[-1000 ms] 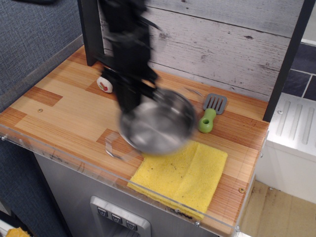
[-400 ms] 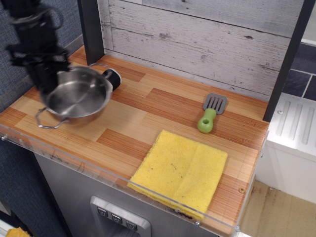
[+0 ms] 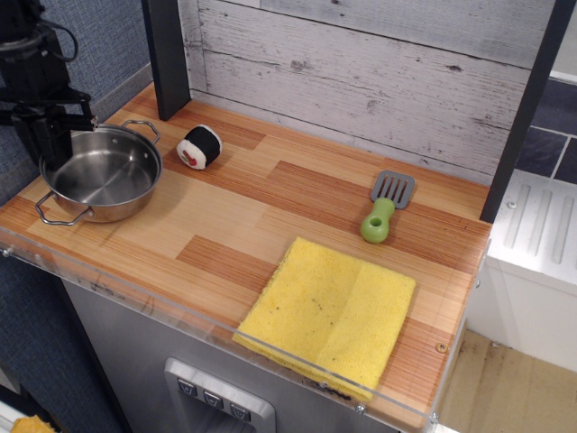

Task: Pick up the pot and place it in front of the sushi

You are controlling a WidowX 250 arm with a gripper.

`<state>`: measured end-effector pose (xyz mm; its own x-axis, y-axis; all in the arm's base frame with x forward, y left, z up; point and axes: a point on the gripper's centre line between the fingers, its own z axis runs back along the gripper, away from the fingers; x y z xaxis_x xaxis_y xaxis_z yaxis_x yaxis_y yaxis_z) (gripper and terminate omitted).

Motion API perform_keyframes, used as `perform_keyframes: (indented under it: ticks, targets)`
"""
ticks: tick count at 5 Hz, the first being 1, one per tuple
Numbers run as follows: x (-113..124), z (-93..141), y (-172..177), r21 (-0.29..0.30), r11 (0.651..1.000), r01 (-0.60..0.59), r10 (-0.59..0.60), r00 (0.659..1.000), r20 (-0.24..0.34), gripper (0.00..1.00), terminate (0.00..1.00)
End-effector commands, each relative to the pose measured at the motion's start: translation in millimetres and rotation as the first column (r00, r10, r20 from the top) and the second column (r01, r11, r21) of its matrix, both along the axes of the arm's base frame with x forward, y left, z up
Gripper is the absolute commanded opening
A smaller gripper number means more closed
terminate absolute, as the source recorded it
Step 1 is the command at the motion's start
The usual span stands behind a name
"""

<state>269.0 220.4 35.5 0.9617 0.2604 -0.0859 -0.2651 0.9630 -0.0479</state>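
The shiny steel pot (image 3: pixel 101 176) with wire loop handles sits at the far left of the wooden counter (image 3: pixel 270 216), close to the front edge. The sushi (image 3: pixel 199 146), a black roll with a white end and red centre, lies just behind and to the right of the pot, a small gap away. My black gripper (image 3: pixel 50 144) comes down over the pot's left rim, and its fingers (image 3: pixel 41 149) look closed on that rim. The fingertips are partly hidden by the pot wall.
A grey spatula with a green handle (image 3: pixel 386 206) lies at the right back. A yellow cloth (image 3: pixel 329 311) lies at the front right. A dark post (image 3: pixel 167 54) and a plank wall stand behind. A clear lip runs along the front edge (image 3: pixel 207 320).
The gripper carried the pot from the counter's middle to the far left and lowered it. The pot now rests left of and in front of the sushi, which shows fully again.
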Motion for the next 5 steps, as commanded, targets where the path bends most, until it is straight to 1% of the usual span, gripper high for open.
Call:
perform_keyframes:
  ticks: [1,2,3,4,5]
  targets:
    - [-3,12,-5,0.025,0.999,0.025,-0.025,1.000,0.016,1.00,0.00]
    - [2,29,-20,0.057,0.996,0.064,-0.067,0.997,0.048,1.00,0.00]
    - [5,56,-36,0.096,0.993,0.074,-0.084,0.991,0.104,1.00,0.00]
    - [8,80,-63,0.137,0.987,0.079,-0.096,0.987,0.126,1.00,0.00]
    - [14,95,-103,0.121,0.991,0.054,-0.074,0.983,0.167,1.00,0.00]
